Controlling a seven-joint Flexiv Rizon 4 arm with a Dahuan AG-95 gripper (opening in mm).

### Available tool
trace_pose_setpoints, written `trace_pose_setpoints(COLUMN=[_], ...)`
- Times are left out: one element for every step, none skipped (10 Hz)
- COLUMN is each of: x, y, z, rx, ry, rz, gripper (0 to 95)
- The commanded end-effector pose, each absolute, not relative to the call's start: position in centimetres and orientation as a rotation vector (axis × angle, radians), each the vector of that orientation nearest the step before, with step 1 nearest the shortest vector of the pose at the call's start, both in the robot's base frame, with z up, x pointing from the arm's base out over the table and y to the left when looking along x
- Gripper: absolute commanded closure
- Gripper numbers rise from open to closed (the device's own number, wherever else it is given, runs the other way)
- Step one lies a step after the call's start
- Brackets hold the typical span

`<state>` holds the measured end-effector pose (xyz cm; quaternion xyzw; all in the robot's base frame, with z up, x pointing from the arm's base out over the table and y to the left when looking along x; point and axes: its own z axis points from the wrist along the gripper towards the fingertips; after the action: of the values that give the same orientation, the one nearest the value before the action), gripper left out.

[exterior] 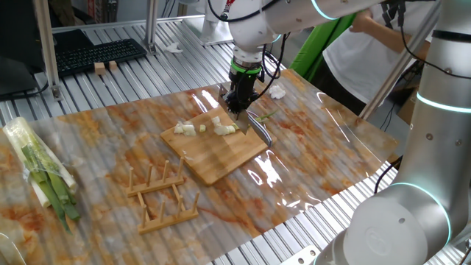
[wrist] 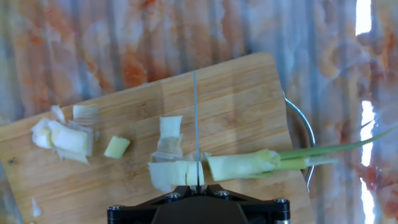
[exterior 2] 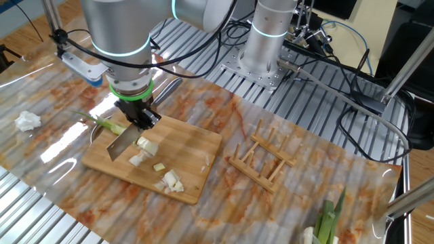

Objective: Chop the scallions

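I saw the scallions (wrist: 242, 165) lying on the wooden board (wrist: 236, 99) right under my gripper (exterior 2: 139, 116), whose fingers were clamped on the knife (exterior 2: 124, 144), its blade raised just above the stalk. Cut chunks (wrist: 62, 135) lay scattered on the board beside it.

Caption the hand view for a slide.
Knife blade held above the scallion stalk on the wooden board, chopped pieces alongside.

One fixed view looks down across the marbled orange-white table (exterior: 309, 158) from a far corner, the other fixed view from the opposite side, closer. Hand view stares straight down, right up close. All three catch the rectangular bamboo cutting board (exterior: 221, 156) (exterior 2: 193, 152) (wrist: 242, 93).
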<state>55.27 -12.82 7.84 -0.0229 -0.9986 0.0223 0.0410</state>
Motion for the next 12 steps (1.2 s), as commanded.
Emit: trace_pose_setpoints(x=[55.1, 55.1, 55.1, 55.2, 55.4, 55.4, 55.3, 55.3, 55.3, 55.3, 55.2, 55.2], y=[-13.6, -15.4, -16.1, -17.1, -18.0, -18.4, -18.3, -18.3, -18.2, -18.2, -18.1, -17.9], z=[7.9, 7.9, 8.0, 8.0, 7.8, 7.7, 7.6, 7.6, 7.6, 7.6, 7.6, 7.6], rx=[-0.015, 0.04, 0.057, 0.083, 0.105, 0.108, 0.09, 0.085, 0.079, 0.089, 0.094, 0.086], ry=[-3.066, -3.069, -3.069, -3.067, -3.07, -3.07, -3.07, -3.07, -3.071, -3.072, -3.072, -3.073], rz=[0.083, 0.089, 0.087, 0.08, 0.073, 0.06, 0.052, 0.042, 0.009, 0.01, 0.008, 0.009], gripper=[95.0, 95.0, 95.0, 95.0, 95.0, 95.0, 95.0, 95.0, 95.0, 95.0, 95.0, 95.0])
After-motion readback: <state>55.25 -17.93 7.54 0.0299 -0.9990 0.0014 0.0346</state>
